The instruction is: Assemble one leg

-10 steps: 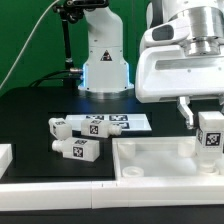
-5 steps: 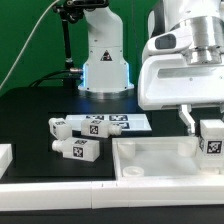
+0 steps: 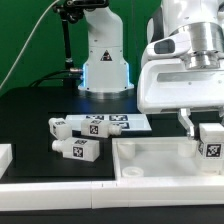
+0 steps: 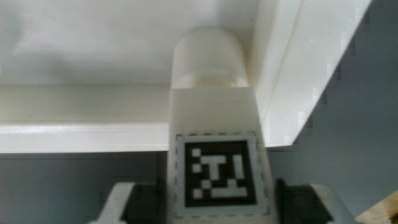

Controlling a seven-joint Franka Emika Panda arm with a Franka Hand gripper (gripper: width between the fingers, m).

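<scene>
**Leg** (image 3: pixel 211 139): 1, carried. Clamped in the tool (image 3: pixel 209 132), clear of the desk (image 3: pixel 30 110), over the panel (image 3: pixel 150 172) at the desk's near corner on the exterior view's right. Long axis upright. In the wrist view the tagged block (image 4: pixel 219 165) sits between the fingers (image 4: pixel 125 203) and the peg (image 4: pixel 212 62) points straight away from the tool, down toward the panel's inner corner.

**Tool**: clenched on the leg's block, 1 finger on each side face. Only 1 finger shows in the exterior view.

**Panel**: lies flat along the desk's near edge with its rim raised. Peg and rim corner stand just beside each other in the wrist view. Whether the peg touches the panel cannot be told, and no socket can be made out under it.

**Key relation**: judged, the target lies directly along the leg's axis, below the tool. The next move likely calls for opening the fingers to release the leg.

**Loose legs** (image 3: pixel 80 150): 3, lying on their sides near the marker board (image 3: pixel 128 122), mid-desk, well apart from the tool
</scene>
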